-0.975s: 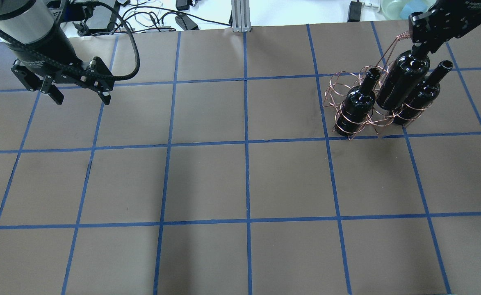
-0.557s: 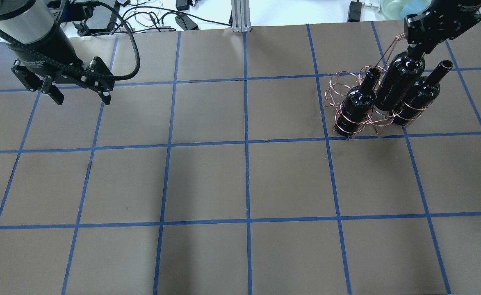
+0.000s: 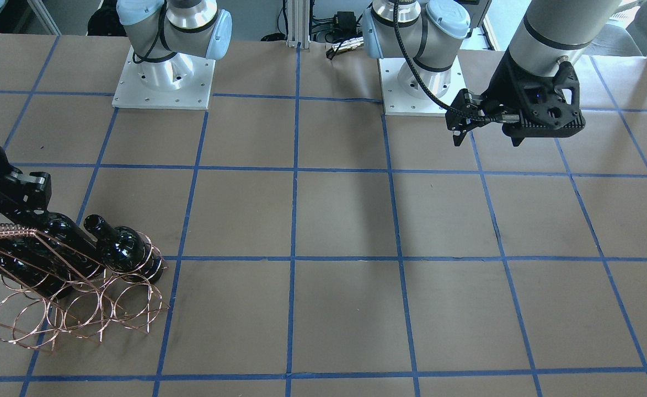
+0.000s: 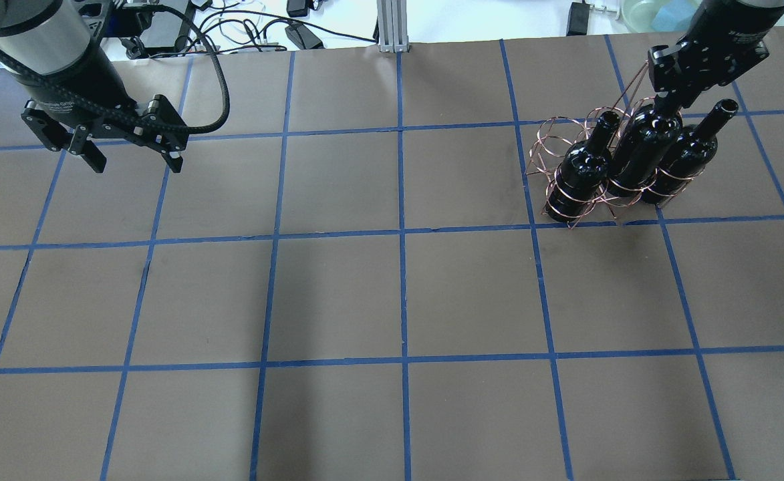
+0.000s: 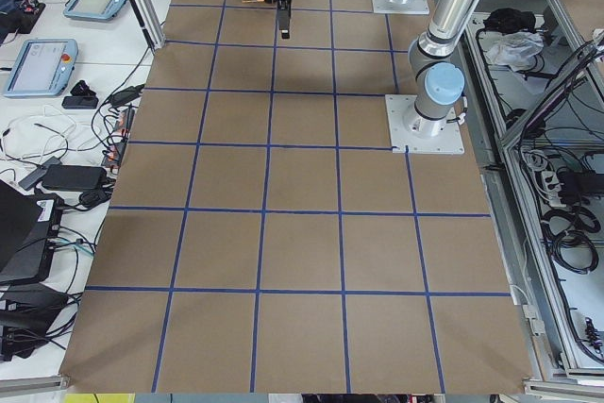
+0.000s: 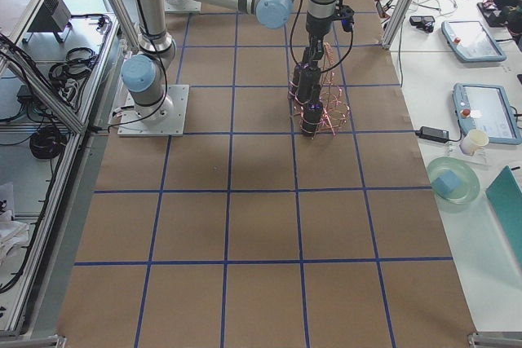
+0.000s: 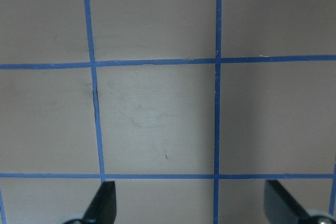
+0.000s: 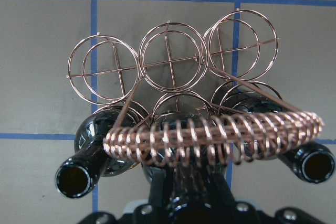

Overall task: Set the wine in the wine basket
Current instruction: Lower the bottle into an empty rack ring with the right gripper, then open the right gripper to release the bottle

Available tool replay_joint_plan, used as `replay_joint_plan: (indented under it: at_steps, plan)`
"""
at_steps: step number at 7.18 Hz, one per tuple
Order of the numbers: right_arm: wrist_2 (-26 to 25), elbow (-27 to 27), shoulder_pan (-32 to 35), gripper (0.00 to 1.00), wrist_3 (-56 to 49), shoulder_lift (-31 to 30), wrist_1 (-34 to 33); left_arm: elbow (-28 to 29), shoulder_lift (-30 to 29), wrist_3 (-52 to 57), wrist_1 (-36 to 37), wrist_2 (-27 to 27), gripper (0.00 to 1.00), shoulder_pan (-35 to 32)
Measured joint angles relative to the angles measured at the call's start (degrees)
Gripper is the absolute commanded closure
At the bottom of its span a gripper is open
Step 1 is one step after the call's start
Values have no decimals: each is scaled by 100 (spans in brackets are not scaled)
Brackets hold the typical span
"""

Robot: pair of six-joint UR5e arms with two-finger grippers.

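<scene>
Left gripper [image 4: 136, 160]: upper left of overhead view, hanging above the brown gridded table [image 4: 338, 294]. Fingers spread wide, nothing between them. Left wrist view agrees: only bare table between the 2 fingertips.

Wine basket [image 8: 210, 137]: upper right of overhead view, standing on the table. 2 rows of 3 hoops; 1 row empty, the other holds 3 bottles.

Wine [image 4: 642, 150]: in the middle hoop, with bottle A [image 4: 582, 170] at its left and bottle B [image 4: 689, 153] at its right, all close together.

Right gripper [image 4: 666, 101]: far upper right, clamped on the wine's neck beside the coiled handle. Cannot tell whether the wine's base rests on the table.
</scene>
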Motion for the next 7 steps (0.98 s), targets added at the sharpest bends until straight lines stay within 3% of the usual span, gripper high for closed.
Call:
replay_joint_plan:
  at_steps: [4,5,6,7]
  plan:
    - [-22,225,0,98,5,118,-299,-4,7,-6,-37,-5,0,7]
    - [-42,276,0,79,9,146,-325,-7,8,-7,-41,-1,0,7]
    - [-59,307,0,22,11,157,-329,-23,16,-8,-45,8,0,7]
    - [-62,340,0,7,12,160,-332,-55,29,-6,-47,21,0,7]
